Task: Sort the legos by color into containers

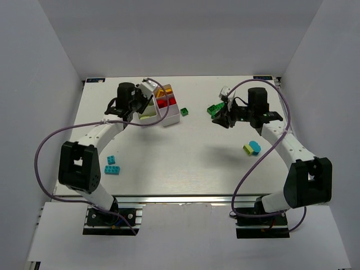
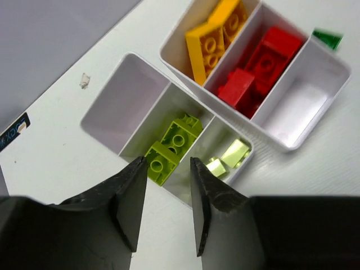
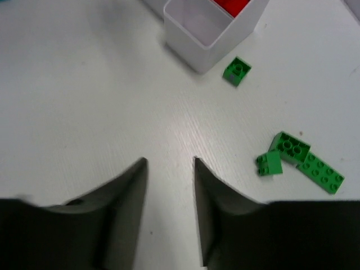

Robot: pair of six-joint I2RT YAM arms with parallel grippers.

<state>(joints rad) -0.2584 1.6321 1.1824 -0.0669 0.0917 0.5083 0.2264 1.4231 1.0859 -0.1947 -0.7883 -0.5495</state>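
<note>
Seen from above, the left gripper [image 1: 143,109] hangs over the white trays [image 1: 169,115]; the right gripper [image 1: 223,117] hovers over the table, well apart from them; cyan bricks [image 1: 111,166] lie far behind the left gripper, and a yellow and cyan pair [image 1: 252,148] lies behind the right one.

In the left wrist view the jaws stand narrowly parted and grip nothing; straight beneath them lime bricks [image 2: 171,146] lie in the middle compartment of the first tray [image 2: 124,95]; ahead and to the right, the second tray [image 2: 292,112] holds yellow bricks [image 2: 216,36], red bricks [image 2: 259,62] and one empty end compartment.

In the right wrist view the jaws are moderately parted and empty over bare table; a cluster of dark green bricks [image 3: 306,163] lies ahead to their right; a lone green brick [image 3: 237,71] sits further ahead, just beside the second tray's empty end.

The step in hand looks like the right arm's pick of a green brick. It does best to swing right and take the small square piece at the cluster's near edge first, jaws straddling it alone, since the pieces touch and a careless close could drag neighbours. The empty compartment seems the natural home for green. The left arm should rise straight up, clear of the tray walls.
</note>
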